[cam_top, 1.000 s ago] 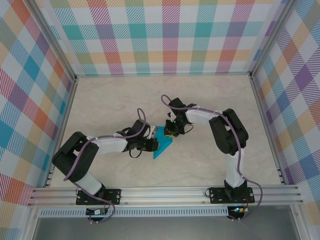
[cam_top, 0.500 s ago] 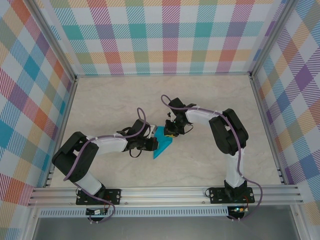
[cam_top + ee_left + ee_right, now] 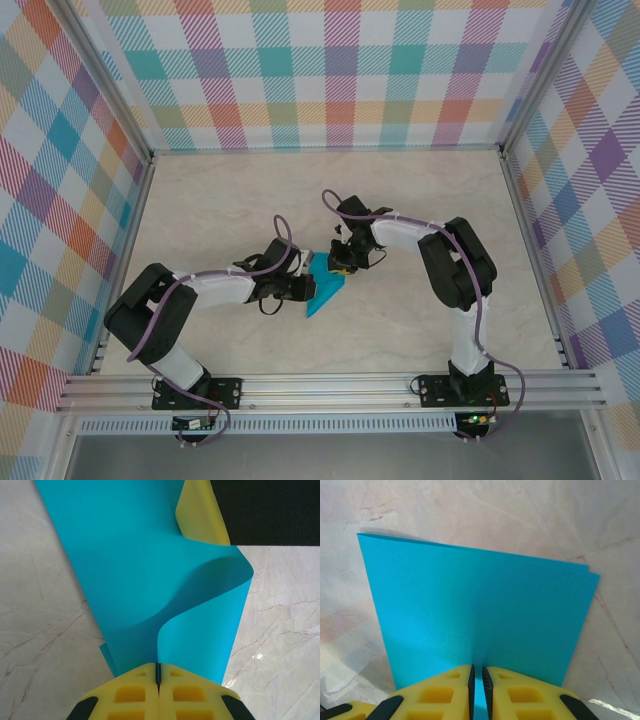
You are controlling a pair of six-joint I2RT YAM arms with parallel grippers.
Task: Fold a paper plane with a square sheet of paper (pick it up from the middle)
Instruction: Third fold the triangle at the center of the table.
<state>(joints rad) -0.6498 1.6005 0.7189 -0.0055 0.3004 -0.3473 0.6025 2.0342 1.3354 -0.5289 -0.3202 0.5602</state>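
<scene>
Square sheet of paper (image 3: 326, 288), folded over, sits mid-table (image 3: 420, 200) between both arms. Left gripper (image 3: 300, 289) pinches one edge; right gripper (image 3: 342, 266) pinches the opposite edge. Nothing has shifted over the last second: judged a steady mid-fold hold, plane unfinished.

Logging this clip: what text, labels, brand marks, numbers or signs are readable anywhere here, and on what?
None readable. The teal sheet of paper is plain; the yellow pads of the left pincer and right pincer carry no marks; the checked walls are pattern only. Any print on the arm bases is too small to read.
</scene>
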